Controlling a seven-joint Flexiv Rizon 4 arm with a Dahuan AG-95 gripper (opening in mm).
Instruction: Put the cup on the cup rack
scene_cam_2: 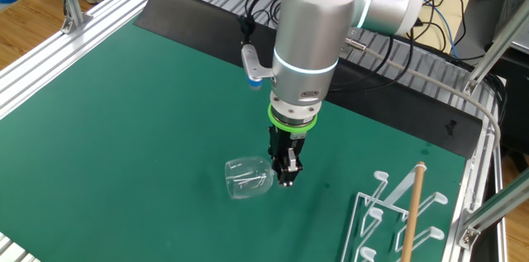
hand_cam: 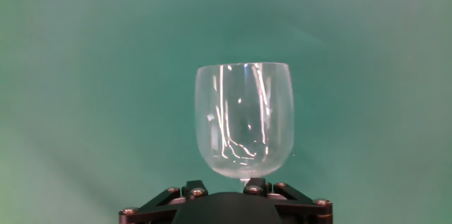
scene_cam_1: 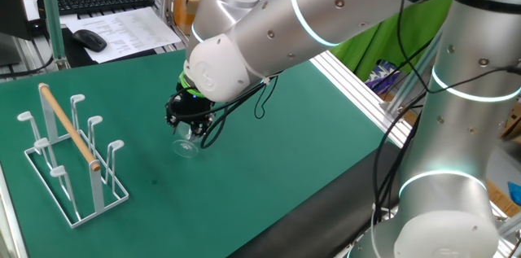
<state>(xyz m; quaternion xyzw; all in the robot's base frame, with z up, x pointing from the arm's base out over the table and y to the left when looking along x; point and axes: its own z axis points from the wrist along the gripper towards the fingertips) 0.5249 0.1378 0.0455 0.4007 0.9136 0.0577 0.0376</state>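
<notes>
Bright even light, soft shadows, glints on the cup (hand_cam: pixel 244 125), blurred hand-view edges.

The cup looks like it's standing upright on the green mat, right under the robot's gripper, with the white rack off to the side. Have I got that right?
Not quite. The cup is lying on its side on the green mat, not standing upright; the other fixed view shows its bowl tipped over beside the gripper. The rest holds: the gripper is right above it, and the white rack stands apart, off to the side.

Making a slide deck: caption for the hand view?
Clear cup lying on its side on the green mat, stem toward the gripper.
</notes>
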